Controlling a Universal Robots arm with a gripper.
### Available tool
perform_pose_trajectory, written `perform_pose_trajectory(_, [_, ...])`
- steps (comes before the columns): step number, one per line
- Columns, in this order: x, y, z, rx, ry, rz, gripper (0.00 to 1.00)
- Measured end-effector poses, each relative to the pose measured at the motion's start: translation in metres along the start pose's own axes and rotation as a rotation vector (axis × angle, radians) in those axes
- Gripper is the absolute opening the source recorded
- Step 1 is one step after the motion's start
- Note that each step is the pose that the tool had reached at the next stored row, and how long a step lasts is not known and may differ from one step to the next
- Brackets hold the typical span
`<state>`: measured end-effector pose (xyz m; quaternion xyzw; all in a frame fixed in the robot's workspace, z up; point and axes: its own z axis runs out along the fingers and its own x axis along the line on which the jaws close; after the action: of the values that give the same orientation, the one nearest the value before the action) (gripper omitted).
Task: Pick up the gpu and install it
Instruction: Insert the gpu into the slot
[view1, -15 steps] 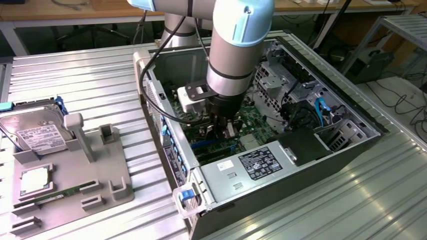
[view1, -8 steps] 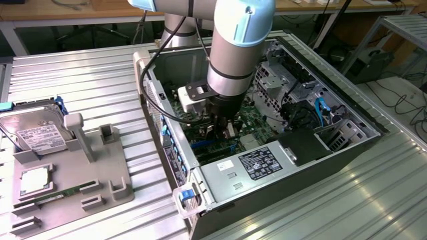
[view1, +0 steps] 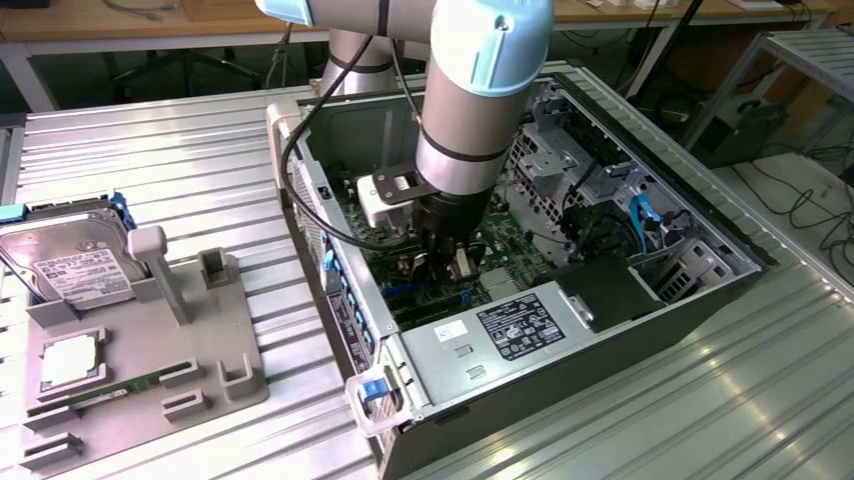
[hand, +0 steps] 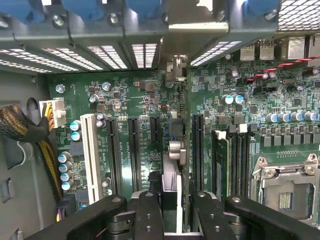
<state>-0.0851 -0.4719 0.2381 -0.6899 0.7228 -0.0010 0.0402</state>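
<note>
Exterior view: arm's forearm covers the gripper (view1: 447, 262) and the motherboard (view1: 514, 250) under it; grip not readable there.

Wrist view: gpu (hand: 172, 170) seen edge-on between the fingers (hand: 150, 215), fan face hidden, lower part cut by frame edge. CPU socket (hand: 287, 192) beside the motherboard's memory slots, cropped.

Hard drive (view1: 74, 265) label print too small to read.

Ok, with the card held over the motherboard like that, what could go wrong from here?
The gpu hangs edge-on in the gripper among close-packed black slots; slightly off line, its edge could strike the motherboard instead. Its end bracket sits near the case's rear wall and might snag there.
</note>
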Motion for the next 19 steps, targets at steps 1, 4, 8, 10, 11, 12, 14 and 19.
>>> perform_pose_trajectory(1, [0.0,0.0,0.0,0.0,0.0001,0.0,0.28])
perform_pose_trajectory(4, [0.0001,0.0,0.0004,0.0001,-0.0001,0.0,0.28])
perform_pose_trajectory(8, [0.0001,0.0001,0.0025,0.0001,-0.0003,0.0,0.28])
perform_pose_trajectory(10, [0.0002,0.0002,0.0026,0.0,-0.0001,0.0,0.28])
perform_pose_trajectory(11, [0.0002,0.0002,0.0027,0.0,-0.0001,0.0,0.28])
perform_pose_trajectory(12, [-0.0001,0.0002,0.0028,0.0001,-0.0004,-0.001,0.28])
perform_pose_trajectory(14, [-0.0011,0.0003,0.0029,-0.0001,-0.0006,-0.004,0.28])
perform_pose_trajectory(19, [-0.0021,0.0003,0.0033,-0.0005,-0.0008,-0.01,0.28])
